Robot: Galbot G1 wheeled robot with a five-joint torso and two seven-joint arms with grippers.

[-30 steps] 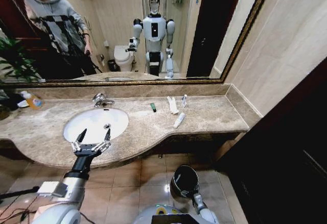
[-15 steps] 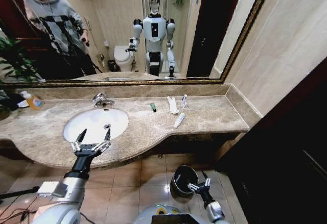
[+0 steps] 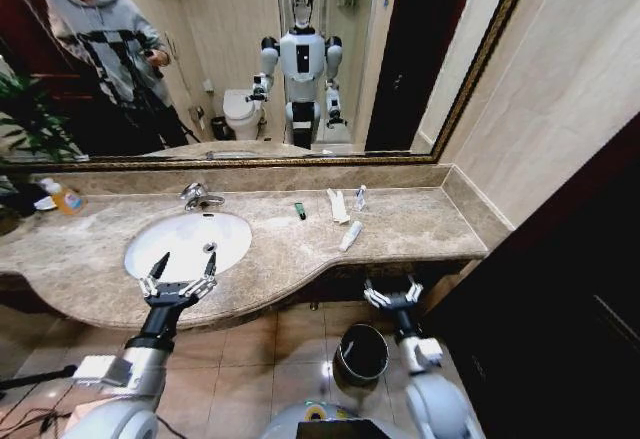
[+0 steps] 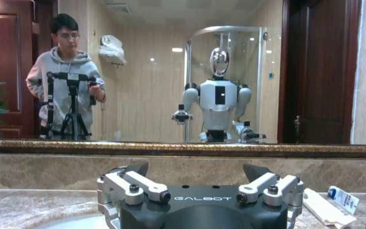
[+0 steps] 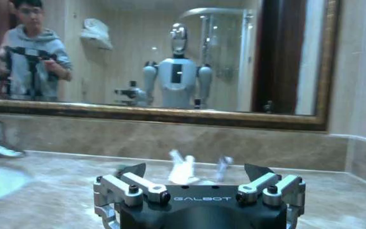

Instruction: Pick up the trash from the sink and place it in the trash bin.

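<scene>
A: Head view: which step is taken to be in hand?

B: A reach toward the counter, it is judged. The right gripper (image 3: 392, 295) is held with jaws spread and nothing between them, in front of the sink (image 3: 187, 243) counter, higher than its top, and above the trash bin (image 3: 362, 352), which stands on the floor beneath that counter.

A: And the trash?

B: It is seen on the counter to the right of the sink: a dark green packet (image 3: 299, 211), white wrappers (image 3: 337, 206), a slim white tube (image 3: 350, 236) and a small sachet (image 3: 360, 197). None is held.

A: What is called for next?

B: The right gripper would have to be moved forward over the counter top and lowered to one item, probably the tube, which lies nearest.

A: The left gripper (image 3: 178, 281)?

B: It is parked open and empty over the sink's near rim.

A: What differs from half a second ago?

B: The right gripper has been lifted from beside the bin's rim to above counter height; the left is unchanged.
</scene>
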